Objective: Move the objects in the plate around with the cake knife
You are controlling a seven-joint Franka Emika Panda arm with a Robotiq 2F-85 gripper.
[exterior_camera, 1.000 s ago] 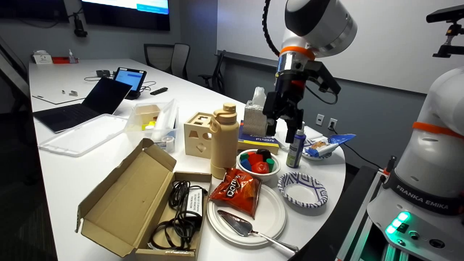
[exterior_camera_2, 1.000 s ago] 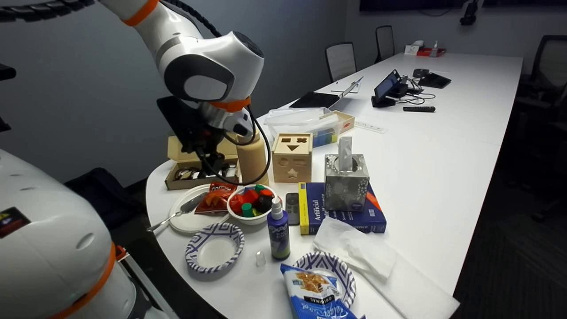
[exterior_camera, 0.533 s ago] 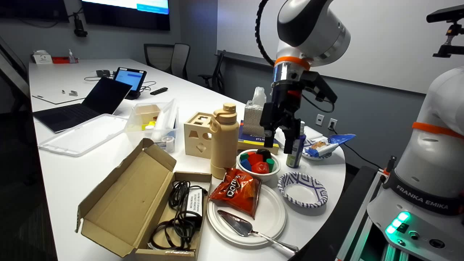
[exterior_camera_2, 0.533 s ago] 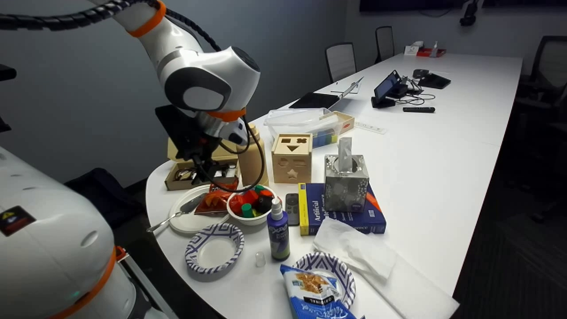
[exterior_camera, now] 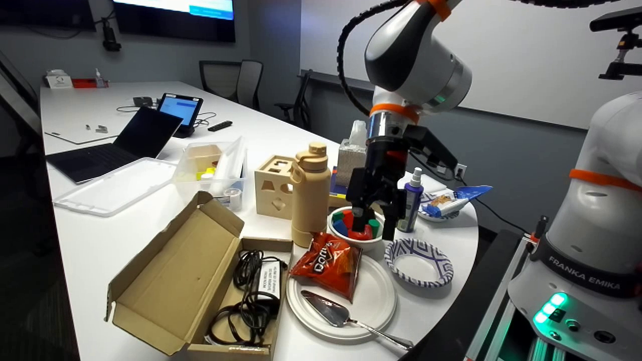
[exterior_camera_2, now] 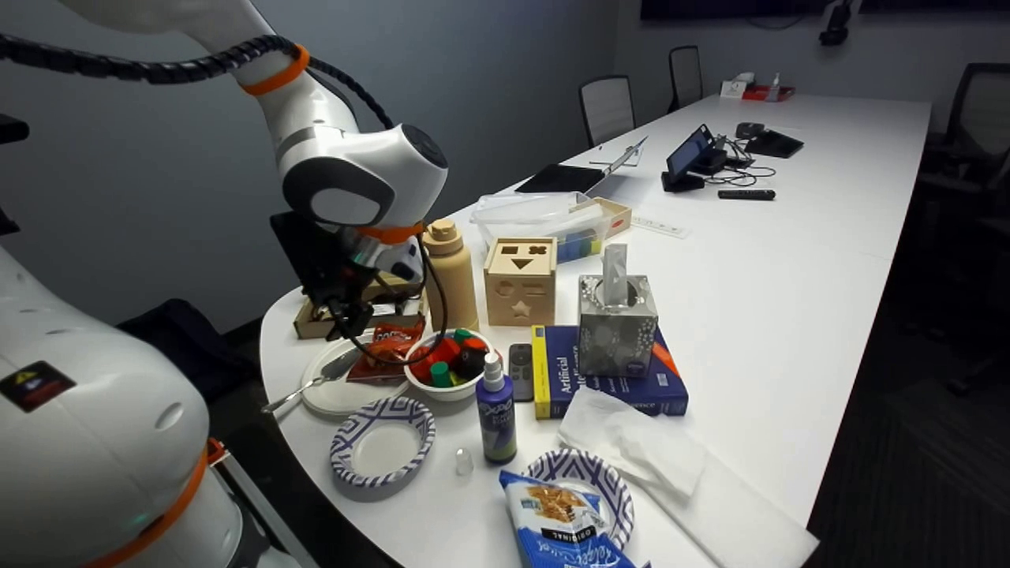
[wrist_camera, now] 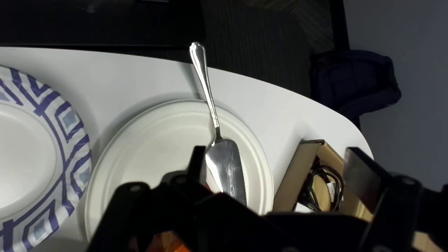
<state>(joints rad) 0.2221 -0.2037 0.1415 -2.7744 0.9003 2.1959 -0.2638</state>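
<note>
Wrist view: I am holding the gripper wide; the cake knife is lying up-left of it, handle pointing to upper centre.

Bright silver on the cake knife, plain white on the plate! Fiery red-orange on the Doritos bag, jet black on the gripper. In an exterior view, near right, violet-blue geometric lines ring a white bowl; far left, a black laptop! The flask: plain tan. Purple spray bottle, green toward its base!
</note>
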